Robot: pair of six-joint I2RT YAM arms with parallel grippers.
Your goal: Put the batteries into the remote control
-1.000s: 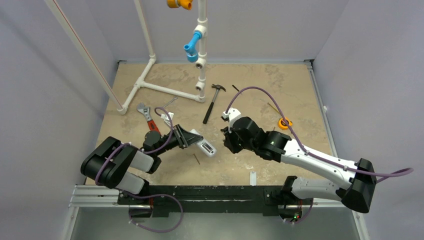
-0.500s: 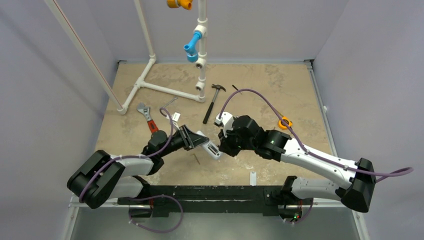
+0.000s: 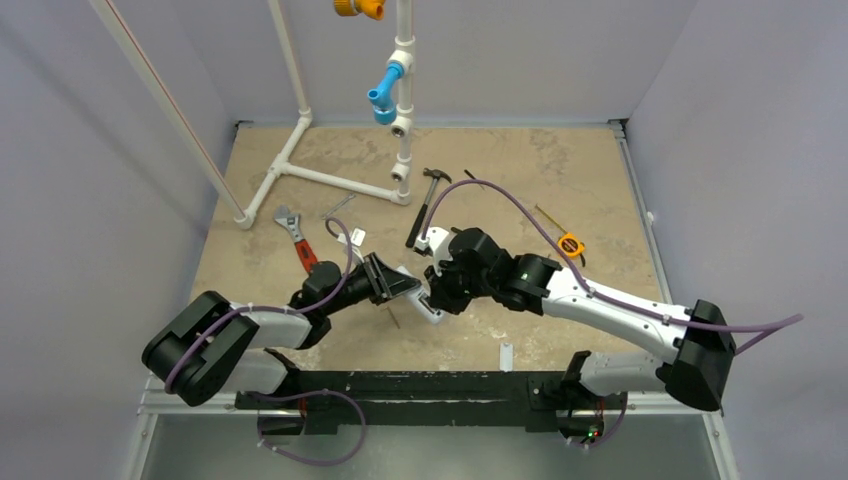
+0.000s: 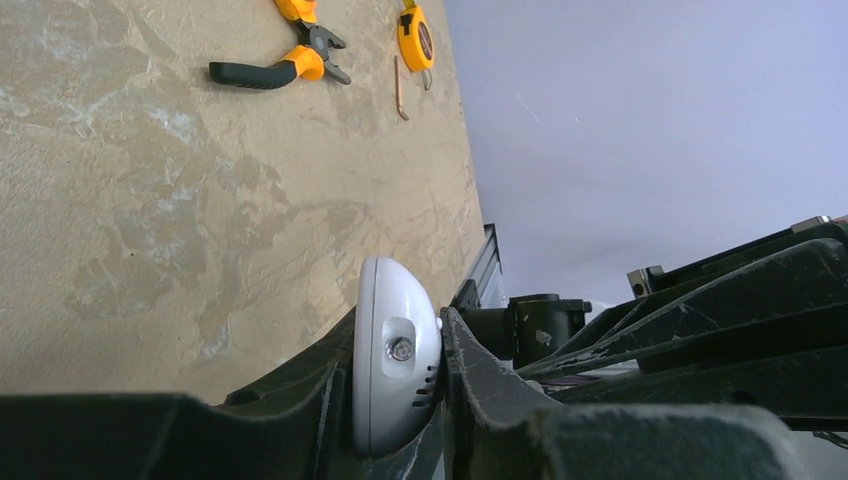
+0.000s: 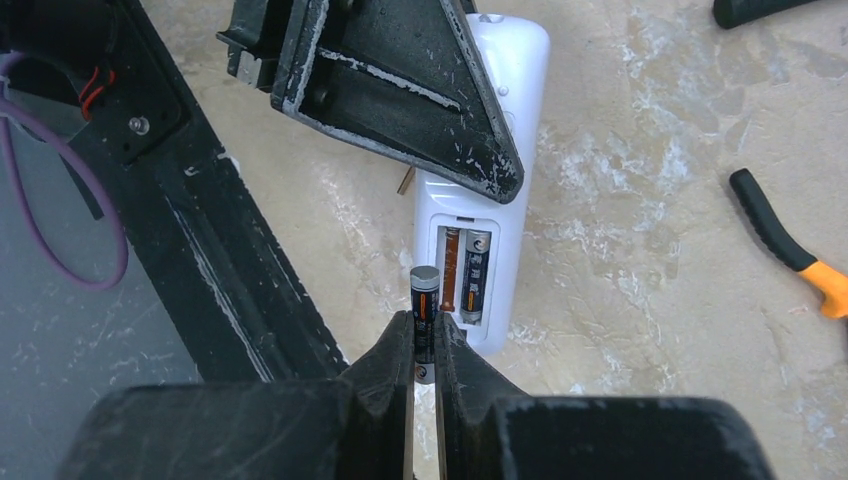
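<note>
Right wrist: right gripper [image 5: 424,338] pinches battery [image 5: 424,293]; left gripper [image 4: 398,365] clamps remote control [image 5: 512,112].

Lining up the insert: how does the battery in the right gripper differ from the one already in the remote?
The gripped battery is pinched in the right gripper, outside the remote control beside its open bay; the seated battery lies inside the bay. The gripped battery's lower end shows between the fingertips; the seated battery shows whole. Both are dark and lie along the remote.

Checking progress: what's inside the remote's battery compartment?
A seated battery fills one slot of the remote control; the other looks empty; the held battery in the right fingers covers its edge.
</note>
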